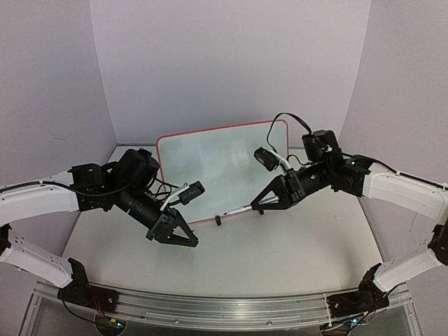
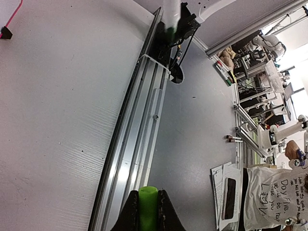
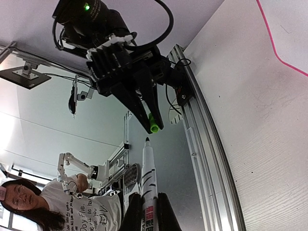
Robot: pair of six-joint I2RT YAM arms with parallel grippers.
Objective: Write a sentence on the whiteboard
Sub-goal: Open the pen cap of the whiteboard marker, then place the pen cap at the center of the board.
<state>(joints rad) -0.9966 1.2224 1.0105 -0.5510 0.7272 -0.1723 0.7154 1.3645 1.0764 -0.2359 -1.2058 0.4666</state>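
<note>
The whiteboard (image 1: 224, 164), white with a pink-red rim, leans at the back of the table. Its face looks blank from above, and the sentence is out of view. My right gripper (image 1: 261, 204) is shut on a white marker (image 1: 240, 209) in front of the board's lower edge. In the right wrist view, the uncapped marker (image 3: 148, 178) points at the left gripper (image 3: 153, 124). My left gripper (image 1: 183, 241) hovers over the table and is shut on the green cap (image 2: 148, 204). The cap (image 3: 154, 127) sits just off the marker's tip, apart from it.
An aluminium rail (image 1: 224, 311) runs along the table's near edge. A black stand clip (image 1: 218, 221) sticks out below the board's lower rim. Purple walls enclose the back and both sides. Beyond the rail, a person (image 3: 29, 202) and lab benches show.
</note>
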